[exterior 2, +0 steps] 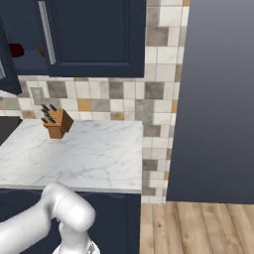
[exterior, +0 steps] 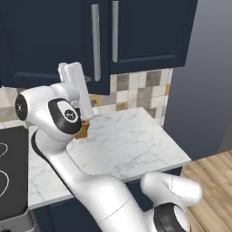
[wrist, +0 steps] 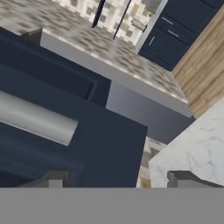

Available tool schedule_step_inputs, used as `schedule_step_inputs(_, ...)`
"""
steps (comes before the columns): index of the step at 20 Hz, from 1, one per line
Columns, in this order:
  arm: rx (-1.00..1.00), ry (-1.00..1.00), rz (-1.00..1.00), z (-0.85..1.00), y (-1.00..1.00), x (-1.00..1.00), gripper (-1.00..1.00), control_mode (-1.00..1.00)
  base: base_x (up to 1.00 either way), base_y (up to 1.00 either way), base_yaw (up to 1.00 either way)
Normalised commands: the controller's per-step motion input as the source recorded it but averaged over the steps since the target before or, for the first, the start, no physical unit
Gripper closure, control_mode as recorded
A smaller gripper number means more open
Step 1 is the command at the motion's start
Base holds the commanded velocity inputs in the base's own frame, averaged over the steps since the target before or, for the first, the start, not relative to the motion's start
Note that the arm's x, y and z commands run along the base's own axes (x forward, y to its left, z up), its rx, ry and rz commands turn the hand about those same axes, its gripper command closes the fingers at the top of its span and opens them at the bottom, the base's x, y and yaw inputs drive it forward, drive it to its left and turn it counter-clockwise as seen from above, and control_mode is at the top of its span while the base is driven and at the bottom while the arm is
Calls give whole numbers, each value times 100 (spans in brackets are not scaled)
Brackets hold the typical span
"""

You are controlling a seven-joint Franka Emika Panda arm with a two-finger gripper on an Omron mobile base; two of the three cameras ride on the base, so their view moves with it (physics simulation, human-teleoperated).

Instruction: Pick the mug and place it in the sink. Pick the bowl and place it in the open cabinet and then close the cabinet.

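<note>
The cabinet (exterior: 136,36) is navy, with two doors and silver bar handles. Its left door (exterior: 54,41) stands ajar and its right door (exterior 2: 94,37) is shut. Through the gap I see the dark shelf (exterior 2: 22,67), a small dark red thing (exterior 2: 16,49) and a brown edge (exterior 2: 40,48); I cannot tell whether that edge is the bowl. My white hand (exterior: 76,88) is up at the left door's lower edge. In the hand view my gripper (wrist: 120,181) is open, close to the navy door face, with the silver handle (wrist: 35,118) just beyond the left fingertip (wrist: 52,179). The mug and sink are out of view.
A white marble counter (exterior: 131,145) runs below the cabinet, ending at a grey wall (exterior 2: 218,99) on the right. A wooden knife block (exterior 2: 56,122) stands at the back by the tiled wall. A black cooktop (exterior: 9,167) lies to the left.
</note>
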Motion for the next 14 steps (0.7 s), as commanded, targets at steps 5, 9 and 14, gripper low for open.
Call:
schedule_step_inputs(5, 3, 2, 0, 0, -22, 69, -100, -100, 0, 0, 0)
schedule_step_inputs(9, 3, -5, 7, -5, -27, 64, -100, -100, 0, 0, 0)
schedule_step_inputs(14, 7, -13, 15, -19, -25, 62, -100, -100, 0, 0, 0)
